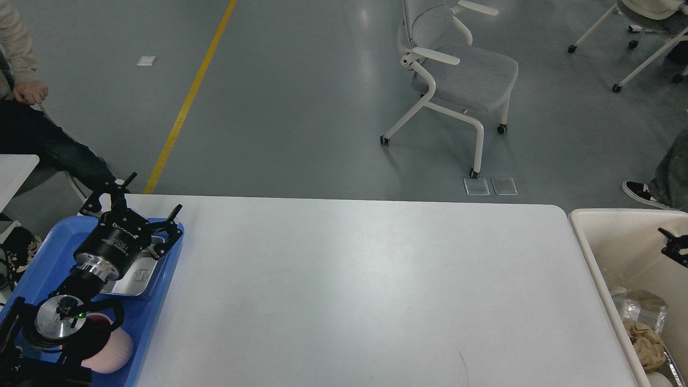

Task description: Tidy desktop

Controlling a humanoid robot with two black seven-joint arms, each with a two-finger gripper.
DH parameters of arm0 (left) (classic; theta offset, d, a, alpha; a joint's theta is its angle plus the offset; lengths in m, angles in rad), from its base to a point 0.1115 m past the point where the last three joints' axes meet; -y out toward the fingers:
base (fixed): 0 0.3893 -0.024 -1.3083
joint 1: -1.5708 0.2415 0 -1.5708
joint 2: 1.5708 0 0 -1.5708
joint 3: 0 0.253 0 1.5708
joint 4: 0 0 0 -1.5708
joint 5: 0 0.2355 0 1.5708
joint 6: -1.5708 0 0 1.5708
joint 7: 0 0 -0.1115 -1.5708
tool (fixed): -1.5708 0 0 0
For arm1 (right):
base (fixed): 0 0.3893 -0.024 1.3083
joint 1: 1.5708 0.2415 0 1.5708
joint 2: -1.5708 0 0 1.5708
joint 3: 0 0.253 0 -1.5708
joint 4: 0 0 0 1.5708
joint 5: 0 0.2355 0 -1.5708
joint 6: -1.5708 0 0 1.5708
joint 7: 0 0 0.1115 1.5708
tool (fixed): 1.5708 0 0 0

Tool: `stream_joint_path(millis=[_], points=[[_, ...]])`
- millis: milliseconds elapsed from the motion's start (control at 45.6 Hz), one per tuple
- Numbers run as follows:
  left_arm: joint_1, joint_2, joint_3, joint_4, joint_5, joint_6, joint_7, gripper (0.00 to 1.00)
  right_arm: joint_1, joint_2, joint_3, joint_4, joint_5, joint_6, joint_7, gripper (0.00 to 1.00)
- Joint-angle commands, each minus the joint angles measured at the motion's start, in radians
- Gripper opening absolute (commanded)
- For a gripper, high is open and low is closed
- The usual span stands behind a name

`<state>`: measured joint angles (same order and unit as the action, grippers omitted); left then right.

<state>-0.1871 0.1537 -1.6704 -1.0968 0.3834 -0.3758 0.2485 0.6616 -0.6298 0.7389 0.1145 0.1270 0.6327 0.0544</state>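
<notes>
Nearest us, our left gripper [141, 216] hovers with fingers spread over the blue tray [166, 274] holding a pink bowl [110, 352] and a metal dish [137, 279]. Beyond it, the desktop [365, 290] lies bare, so tidying looks nearly finished. Our right gripper [674, 244] sits over the bin [591, 236] of trash; we cannot tell its fingers' state.

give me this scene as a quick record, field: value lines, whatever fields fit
desktop: white desktop, no loose items visible on it
left gripper: left gripper open, above the blue tray
right gripper: right gripper only partly in view over the cream bin, state unclear
tray contents: metal dish, pink object
bin contents: crumpled paper and wrappers
background: grey chair, seated person
</notes>
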Motion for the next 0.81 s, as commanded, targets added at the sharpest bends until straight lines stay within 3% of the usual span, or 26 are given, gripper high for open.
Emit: stream_joint_path(millis=[0,154,263,439,614,790], points=[[0.001,0.0,0.001,0.0,0.0,0.0,0.0,0.97,0.047,0.099,0.017,-0.003,0.011,0.05,0.137,1.0],[0.006,0.001,-0.002,0.0,0.0,0.0,-0.002,0.97,0.043,0.159,0.149,0.022,0.066,0.09,0.102,1.0],[0.012,0.0,-0.005,0.0,0.0,-0.002,-0.001,0.97,0.02,0.226,0.189,0.092,0.15,0.11,0.052,1.0],[0.017,-0.016,-0.012,-0.002,-0.001,-0.015,-0.028,0.97,-0.016,0.34,0.194,0.191,0.348,0.082,0.051,1.0],[0.034,-0.02,-0.014,-0.012,-0.001,-0.015,-0.074,0.97,-0.03,0.412,0.197,0.2,0.356,0.079,0.053,1.0],[0.046,-0.036,-0.015,-0.02,-0.003,-0.015,-0.075,0.97,-0.095,0.426,0.201,0.283,0.365,0.079,0.053,1.0]])
